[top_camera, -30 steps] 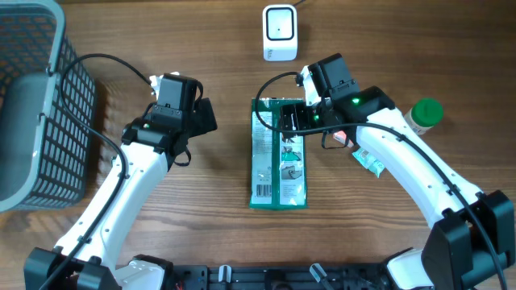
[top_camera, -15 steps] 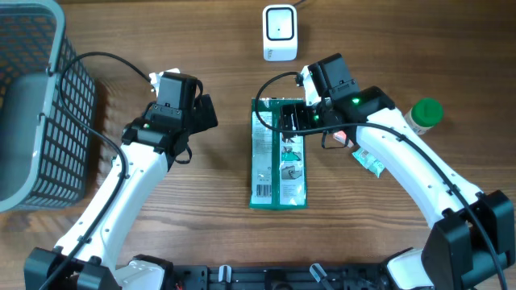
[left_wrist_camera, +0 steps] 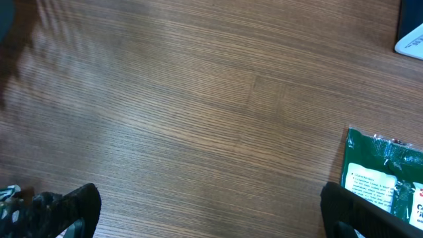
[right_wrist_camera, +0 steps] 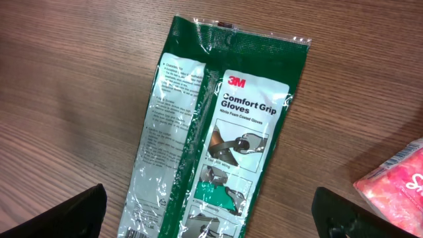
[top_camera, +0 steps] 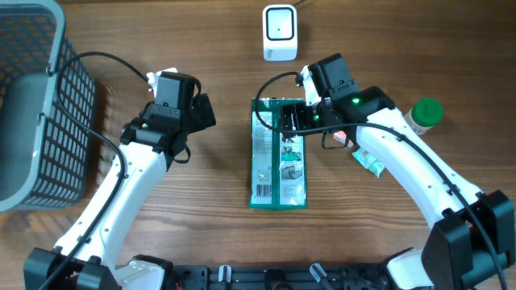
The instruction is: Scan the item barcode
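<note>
Right arm first: it comes in from the bottom right corner, bends over the table (top_camera: 210,217) and ends with the right gripper (top_camera: 287,119) over the far end of the glove packet (top_camera: 278,161), the end closest to the white scanner (top_camera: 280,32). Its jaws are spread wide with nothing pinched between them. In the right wrist view the two dark fingertips (right_wrist_camera: 66,213) sit at the bottom corners and the packet lies flat on the wood between them. Can't tell whether the fingers actually touch the plastic.

The left arm reaches up from the bottom left, elbow bent. The left gripper (top_camera: 201,113) points toward the packet but hangs over bare wood, well to the side of it. It's also wide open and empty. Its camera only catches a green corner of the packet at the right edge.

The packet lies lengthwise in the middle of the table, just in front of the scanner. The label is easy to read: red "3M", then "Comfort Grip Gloves" in black. The smaller print is too fine for me. A barcode (top_camera: 262,191) sits at the end away from the scanner.

Other stuff: a grey basket (top_camera: 32,105) far left, a green-capped bottle (top_camera: 425,114) on the right, and a pink packet (right_wrist_camera: 396,182) just beside the gloves, lettering unreadable.
</note>
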